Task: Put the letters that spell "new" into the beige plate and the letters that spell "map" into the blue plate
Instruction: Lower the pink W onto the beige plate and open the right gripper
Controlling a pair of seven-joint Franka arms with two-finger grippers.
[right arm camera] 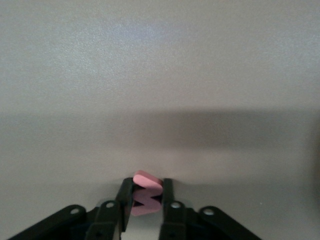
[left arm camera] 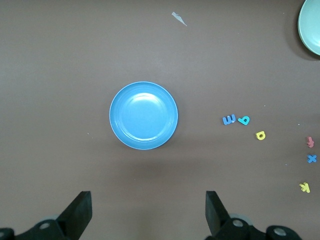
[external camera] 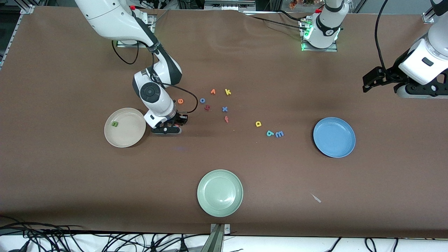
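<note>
The right arm is reaching down from its base to the brown table (external camera: pixel 70 175), its wrist bent so the right gripper (external camera: pixel 177 123) is pointing straight down just beside the round shallow cream-beige plate (external camera: pixel 130 134), toward the middle of the table. Its jaws are pinching the tiny pinkish-red foam "w" (right arm camera: pixel 145 200) narrowly between the fingertips, right at the table surface. The left arm is waiting at its own end of the table, the left gripper (left arm camera: pixel 147 212) hanging above the cloth with its fingers spread wide and holding nothing.

The beige plate is holding the small green foam "n" (external camera: pixel 114 123). The round solid blue plate (external camera: pixel 334 137) and the pale green plate (external camera: pixel 220 193) are carrying no letters. The orange foam "e" (external camera: pixel 180 101) is lying on the table just farther from the front camera than the right gripper. The yellow "p" (external camera: pixel 258 123), teal "a" (external camera: pixel 269 133) and blue "m" (external camera: pixel 279 134) are sitting close together between the right gripper and the blue plate.
</note>
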